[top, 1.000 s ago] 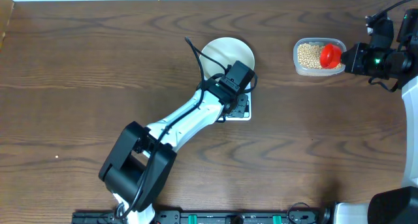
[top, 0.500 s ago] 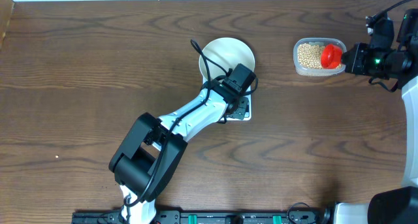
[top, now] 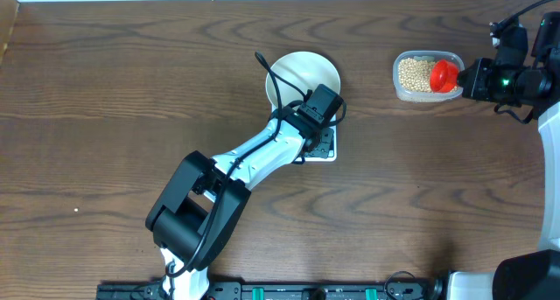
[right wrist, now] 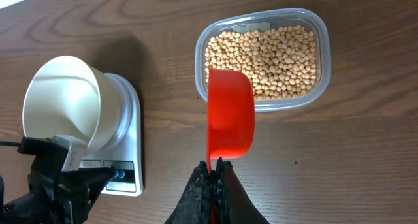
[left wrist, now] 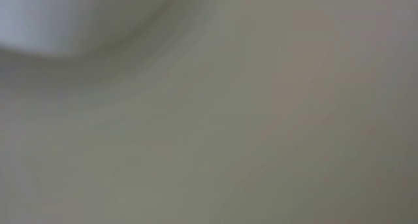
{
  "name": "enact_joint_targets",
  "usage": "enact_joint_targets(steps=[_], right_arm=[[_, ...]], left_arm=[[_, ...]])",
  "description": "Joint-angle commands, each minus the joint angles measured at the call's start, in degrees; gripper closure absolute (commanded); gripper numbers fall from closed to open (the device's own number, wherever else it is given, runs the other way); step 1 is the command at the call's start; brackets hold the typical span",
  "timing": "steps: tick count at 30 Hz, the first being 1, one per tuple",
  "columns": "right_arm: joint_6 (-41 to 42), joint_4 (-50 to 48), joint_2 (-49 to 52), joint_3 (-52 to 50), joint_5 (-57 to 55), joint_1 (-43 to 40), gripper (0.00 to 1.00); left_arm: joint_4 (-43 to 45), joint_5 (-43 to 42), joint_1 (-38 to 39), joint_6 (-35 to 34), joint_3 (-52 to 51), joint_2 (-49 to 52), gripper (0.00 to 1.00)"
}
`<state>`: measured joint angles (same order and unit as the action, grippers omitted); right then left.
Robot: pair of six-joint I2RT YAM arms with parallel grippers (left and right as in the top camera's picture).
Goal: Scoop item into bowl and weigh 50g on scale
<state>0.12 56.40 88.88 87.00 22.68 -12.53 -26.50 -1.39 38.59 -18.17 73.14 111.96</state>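
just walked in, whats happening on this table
The right gripper holds a red scoop, empty, over the near edge of the tub of beans. The left gripper is at the scale's buttons; the bowl sits on the scale and looks empty. The left wrist view is all blur, so I cannot tell whether it presses a button. No beans are in the bowl yet.

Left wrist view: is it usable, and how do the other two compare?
Left wrist: wholly blurred, a pale surface fills the frame, nothing identifiable. Right wrist: sharp on the beans and red scoop. Overhead: clear, evenly lit table.
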Motion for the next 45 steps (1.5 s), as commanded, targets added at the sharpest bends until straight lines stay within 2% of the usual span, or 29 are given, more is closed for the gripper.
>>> enact_joint_targets(steps=[1,14,26,33,45], right_arm=[[-1.1,0.4,0.4,1.0,0.0,-0.2,0.99],[-1.1,1.2,0.4,1.0,0.0,-0.2,0.99],[-1.1,1.7,0.4,1.0,0.0,-0.2,0.99],[-1.1,1.7,0.4,1.0,0.0,-0.2,0.99],[-1.1,1.7,0.4,1.0,0.0,-0.2,0.99]], left_arm=[[0.2,-0.1,0.0,-0.5,-0.1,-1.6,0.93],[-0.4,-0.2,0.0,-2.1,-1.1,2.1,0.92],[-1.6,-0.1,-2.0,-5.5,-1.1,2.0,0.93],[-1.2,-0.2,-2.4,-5.2,-1.1,1.7,0.93],[-1.2,-2.5,-2.3,-2.2,-0.9,-10.4,0.93]])
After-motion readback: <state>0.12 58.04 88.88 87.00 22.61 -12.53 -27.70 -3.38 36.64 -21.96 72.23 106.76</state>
